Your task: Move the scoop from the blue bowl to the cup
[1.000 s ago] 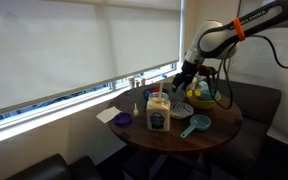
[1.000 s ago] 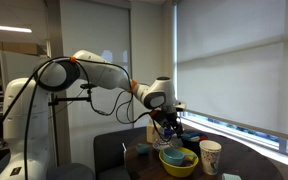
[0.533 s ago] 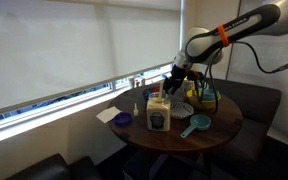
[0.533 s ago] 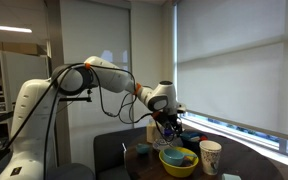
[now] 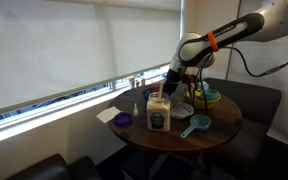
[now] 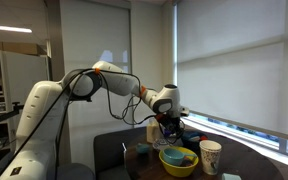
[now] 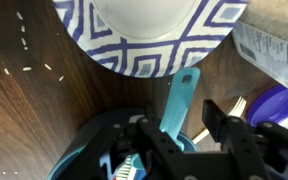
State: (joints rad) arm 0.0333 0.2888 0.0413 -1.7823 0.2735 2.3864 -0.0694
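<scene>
In the wrist view a teal scoop handle (image 7: 181,95) stands up between my gripper's (image 7: 184,115) two fingers. It rises from the round blue bowl (image 7: 79,150) at the bottom left, whose inside is in shadow. A gap shows between the handle and one finger, so the gripper is open around it. In both exterior views the gripper (image 5: 172,92) (image 6: 171,130) hangs low over the dishes on the round table. The pale cup (image 6: 211,155) stands at the table's near edge in an exterior view, apart from the gripper.
A blue-and-white patterned bowl (image 7: 149,40) lies just beyond the fingertips. The white jar and a purple lid (image 5: 123,120) (image 7: 276,105) are beside it. A yellow-green bowl (image 6: 177,160) and a teal piece (image 5: 195,125) also sit on the round wooden table (image 5: 219,125).
The gripper has moved sideways toward the jar and come down closer to the table. The objects on the table have not moved.
</scene>
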